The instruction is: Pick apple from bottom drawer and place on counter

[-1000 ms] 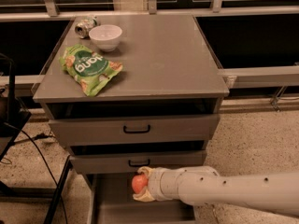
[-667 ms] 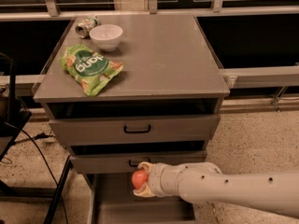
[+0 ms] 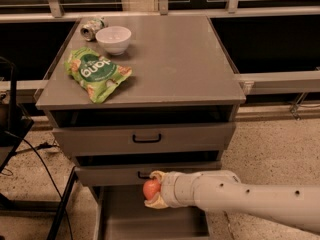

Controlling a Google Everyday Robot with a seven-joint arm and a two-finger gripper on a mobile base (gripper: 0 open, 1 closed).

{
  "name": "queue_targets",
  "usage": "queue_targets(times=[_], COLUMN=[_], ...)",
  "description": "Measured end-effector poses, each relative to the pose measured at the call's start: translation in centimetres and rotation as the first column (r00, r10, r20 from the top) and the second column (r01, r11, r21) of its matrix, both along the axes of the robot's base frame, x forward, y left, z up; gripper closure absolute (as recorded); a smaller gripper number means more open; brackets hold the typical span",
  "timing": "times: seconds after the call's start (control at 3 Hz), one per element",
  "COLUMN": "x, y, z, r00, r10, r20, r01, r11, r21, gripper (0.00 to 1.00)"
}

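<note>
Small round red-orange apple [image 3: 150,189] is gripped between the two cream fingers of the white arm's gripper [image 3: 153,190], its right side hidden by them. Below the gripper the shallow grey metal bottom drawer [image 3: 130,220] is seen pulled out, its front cut off by the frame edge. Well above the gripper the flat grey counter [image 3: 175,64] is set with a white bowl [image 3: 113,38], a green snack bag [image 3: 96,73] and a tipped can [image 3: 92,28]
</note>
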State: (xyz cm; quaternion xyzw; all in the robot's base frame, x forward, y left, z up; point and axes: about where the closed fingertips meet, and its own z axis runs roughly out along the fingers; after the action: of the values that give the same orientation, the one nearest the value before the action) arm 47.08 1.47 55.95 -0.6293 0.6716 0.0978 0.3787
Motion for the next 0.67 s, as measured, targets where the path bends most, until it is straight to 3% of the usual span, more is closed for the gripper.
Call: queue_targets(times=[0.33,0.67], x=[1.4,2.8], y=[-1.6,-4.7], z=[2.2,6.0], r00=[0.9988,0.9934], r10=[-0.026,-0.068], r20=[-0.042,-0.092], r01=[0.029,0.081], r11=[0.998,0.986], r21=[0.063,0.144], gripper=[1.00,1.00])
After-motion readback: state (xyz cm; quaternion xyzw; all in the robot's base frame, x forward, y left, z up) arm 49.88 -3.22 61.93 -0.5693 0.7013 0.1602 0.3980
